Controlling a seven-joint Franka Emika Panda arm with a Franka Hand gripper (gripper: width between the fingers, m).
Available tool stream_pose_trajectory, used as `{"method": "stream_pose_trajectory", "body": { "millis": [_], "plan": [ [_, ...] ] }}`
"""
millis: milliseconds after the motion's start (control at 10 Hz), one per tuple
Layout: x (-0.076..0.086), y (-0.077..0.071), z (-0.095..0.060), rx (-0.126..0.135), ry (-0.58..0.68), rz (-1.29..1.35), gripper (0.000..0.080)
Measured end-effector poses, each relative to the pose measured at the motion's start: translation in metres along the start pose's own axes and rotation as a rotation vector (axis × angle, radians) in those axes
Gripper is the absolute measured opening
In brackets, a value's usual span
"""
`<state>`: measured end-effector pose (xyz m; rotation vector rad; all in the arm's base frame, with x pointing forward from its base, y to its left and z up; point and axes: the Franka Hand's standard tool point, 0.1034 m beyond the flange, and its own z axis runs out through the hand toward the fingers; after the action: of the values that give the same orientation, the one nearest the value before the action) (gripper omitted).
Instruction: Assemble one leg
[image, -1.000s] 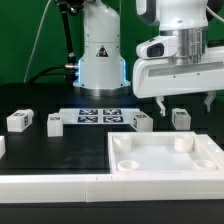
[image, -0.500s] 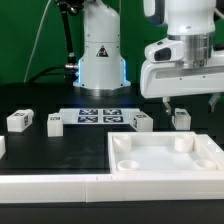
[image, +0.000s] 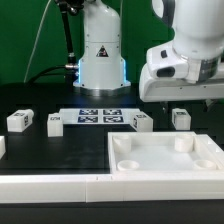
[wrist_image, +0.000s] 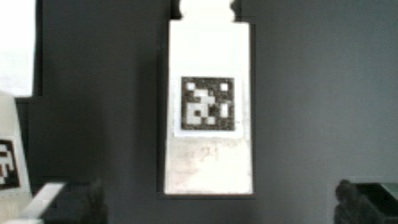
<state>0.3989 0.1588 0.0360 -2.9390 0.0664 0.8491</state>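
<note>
Leg (image: 180, 118) lies flat, tag (wrist_image: 210, 103) up, directly beneath the gripper (wrist_image: 210, 208), just behind the tray (image: 150, 160) on the exterior view's right. Looks like light, rigid, slick plastic, so pinch the long sides squarely at mid-length. Jaws wide apart, holding nothing.

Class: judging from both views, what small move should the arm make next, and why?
Probably level the gripper and centre it along the leg before lowering: it hangs tilted above the leg, jaws open, and the wrist view shows that leg centred between them, untouched.
</note>
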Motion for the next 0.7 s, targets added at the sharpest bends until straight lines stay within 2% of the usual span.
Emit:
{"method": "stream_pose_trajectory", "body": {
  "millis": [100, 600, 700],
  "plan": [
    [0.0, 0.0, 0.002, -0.002, -0.057, 0.002, 0.0649],
    [-0.013, 0.003, 0.036, -0.029, -0.484, 0.003, 0.0649],
    [-0.011, 0.002, 0.039, -0.034, -0.502, 0.024, 0.0649]
  ]
}}
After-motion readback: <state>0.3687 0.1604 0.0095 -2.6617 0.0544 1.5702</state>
